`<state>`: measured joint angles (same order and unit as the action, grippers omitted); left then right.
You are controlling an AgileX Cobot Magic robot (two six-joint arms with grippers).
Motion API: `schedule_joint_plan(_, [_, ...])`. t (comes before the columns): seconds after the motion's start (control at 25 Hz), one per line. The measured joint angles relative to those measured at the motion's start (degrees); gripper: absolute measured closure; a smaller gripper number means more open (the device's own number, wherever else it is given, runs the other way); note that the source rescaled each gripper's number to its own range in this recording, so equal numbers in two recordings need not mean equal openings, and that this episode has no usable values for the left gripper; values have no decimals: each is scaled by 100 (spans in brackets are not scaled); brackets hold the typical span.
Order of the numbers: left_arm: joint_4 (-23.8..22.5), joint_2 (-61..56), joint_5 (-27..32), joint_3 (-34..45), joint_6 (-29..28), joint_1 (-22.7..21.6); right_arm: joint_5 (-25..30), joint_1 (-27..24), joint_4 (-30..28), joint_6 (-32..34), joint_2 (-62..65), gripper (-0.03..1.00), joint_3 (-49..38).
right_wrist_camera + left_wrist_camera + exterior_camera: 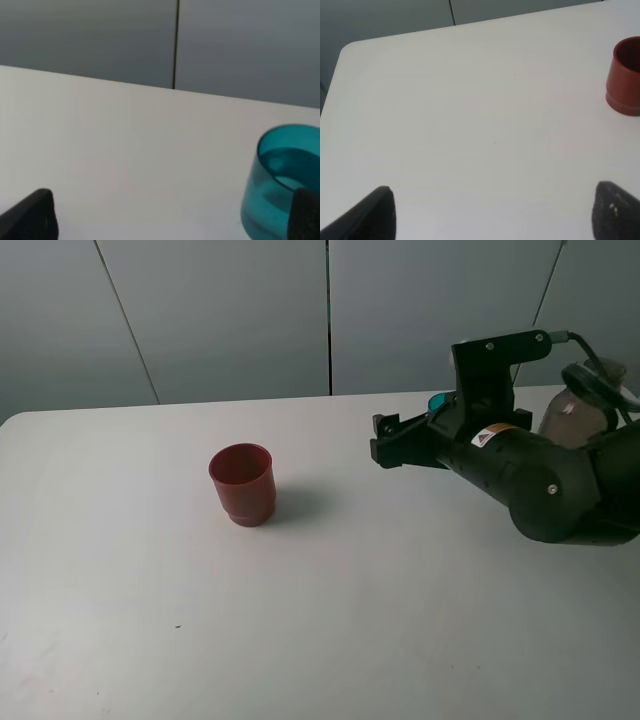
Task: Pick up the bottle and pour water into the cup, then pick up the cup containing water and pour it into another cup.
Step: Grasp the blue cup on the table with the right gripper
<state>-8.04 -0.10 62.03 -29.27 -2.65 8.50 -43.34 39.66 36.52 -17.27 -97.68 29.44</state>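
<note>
Your table (120, 570) holds three containers. The right arm (540, 475) hides much of the bottle (572, 420), which stands behind it. The red cup (242, 483) stands alone, well apart. The teal cup (280, 175), contents unclear, sits beside one finger (305, 215) of your right gripper (385, 440), which is spread wide and holds nothing. The left gripper (495, 212) is also spread wide.

**White table, three vessels**

The white table (150, 590) has rounded corners and a smooth top. A dark red cup (241, 485) stands upright left of centre. Far right stands a teal cup (280, 165); just right of it is the smoky bottle (575, 415), its base hidden.
</note>
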Motion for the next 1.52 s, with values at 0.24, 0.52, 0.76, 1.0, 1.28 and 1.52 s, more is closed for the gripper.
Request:
schedule_joint_plan(0.24, [0,0,0,0,0,0,-598,16,492,19,-700,-3,2])
schedule_joint_plan(0.52, [0,0,0,0,0,0,-704,16,739,507,-1216,-3,410])
schedule_joint_plan(0.76, [0,0,0,0,0,0,-828,16,1127,558,-1583,-3,726])
schedule_joint_plan(1.0, [0,0,0,0,0,0,-1039,16,1357,582,-1921,-3,880])
schedule_joint_plan(1.28, [0,0,0,0,0,0,-1308,16,1533,569,-2389,-3,1180])
schedule_joint_plan(1.52, [0,0,0,0,0,0,-1383,-96,1659,569,-2557,-3,1346])
